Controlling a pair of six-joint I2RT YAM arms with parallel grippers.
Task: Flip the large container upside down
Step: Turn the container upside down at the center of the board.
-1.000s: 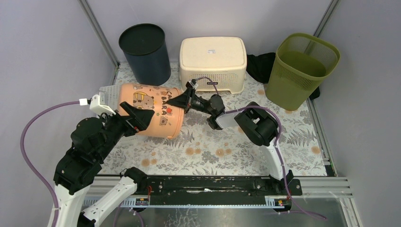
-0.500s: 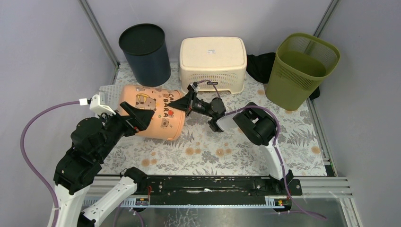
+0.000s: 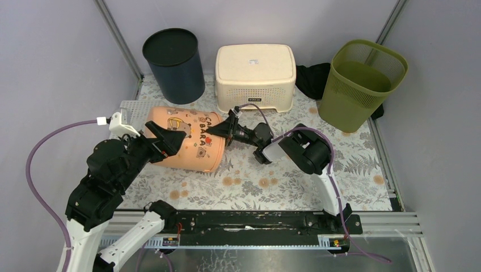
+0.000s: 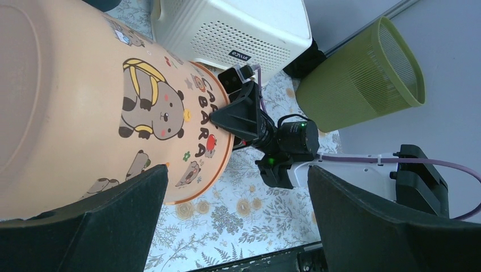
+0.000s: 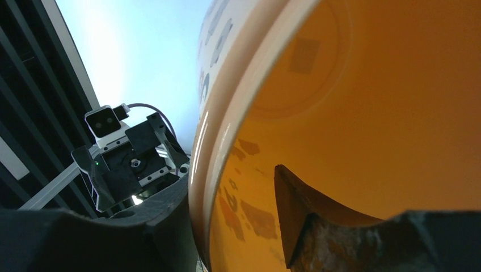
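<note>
The large container (image 3: 190,141) is an orange tub with capybara pictures. It lies on its side on the floral mat, mouth to the right. It fills the left of the left wrist view (image 4: 79,102), and its inside shows in the right wrist view (image 5: 368,85). My right gripper (image 3: 225,129) is opening at the container's upper rim, one finger inside and one outside (image 5: 230,178); it also shows in the left wrist view (image 4: 224,116). My left gripper (image 3: 167,141) is wide open over the container's side, holding nothing (image 4: 237,170).
A dark round bin (image 3: 173,62), a cream perforated box (image 3: 255,73) and a green mesh bin (image 3: 363,82) stand along the back. A black cloth (image 3: 312,79) lies between box and green bin. A white perforated tray (image 3: 129,109) lies left of the container.
The container has rolled and sunk toward the near side, its mouth now lower on the mat. My right gripper moved down with the rim. The left arm barely shifted.
</note>
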